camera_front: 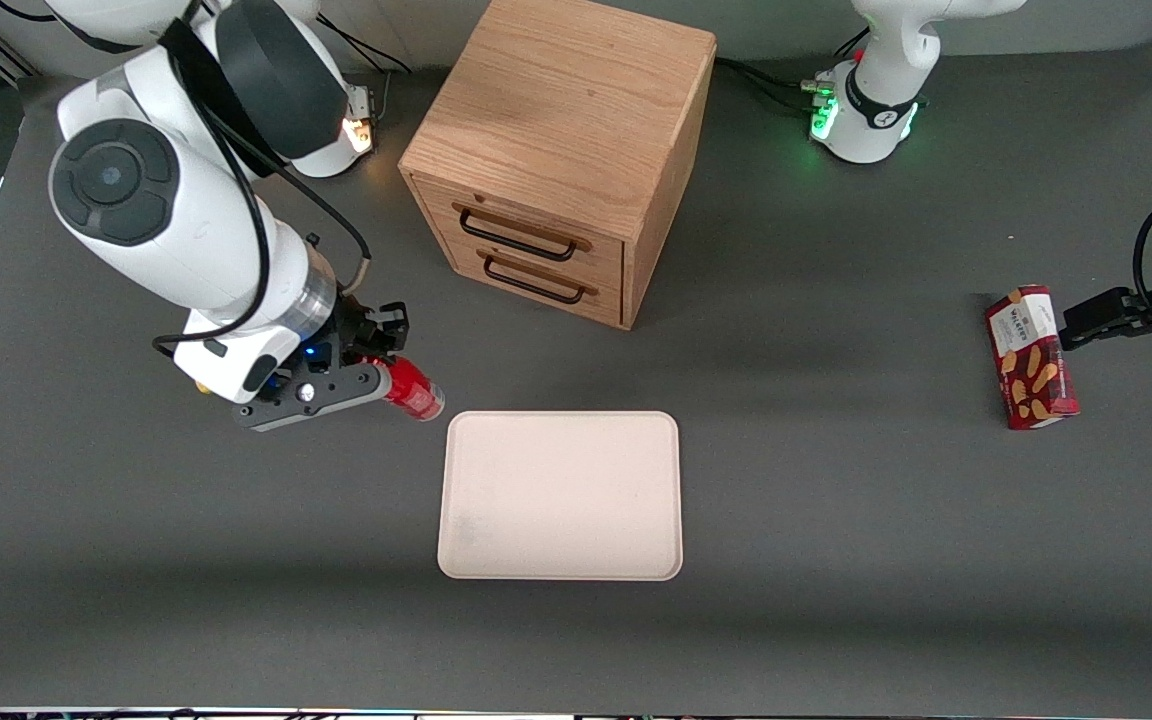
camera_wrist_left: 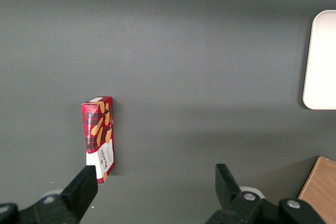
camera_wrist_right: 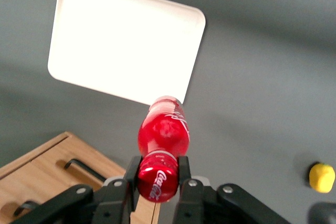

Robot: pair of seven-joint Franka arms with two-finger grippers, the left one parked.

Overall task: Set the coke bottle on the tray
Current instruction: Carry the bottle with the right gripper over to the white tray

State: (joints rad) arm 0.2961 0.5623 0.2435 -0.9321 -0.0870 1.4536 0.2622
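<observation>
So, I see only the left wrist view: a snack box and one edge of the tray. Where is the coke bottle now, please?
Observer: The gripper holds the coke bottle by its cap end, lifted beside the tray, toward the working arm's end of the table.
Operator: Is the bottle over the tray already?
Observer: Not yet; in the front view its base is just outside the tray's back left corner.
Operator: Is anything lying on the tray?
Observer: No, its whole surface is bare.

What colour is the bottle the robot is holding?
The coke bottle in the gripper is red, clearest in the right wrist view.
</observation>
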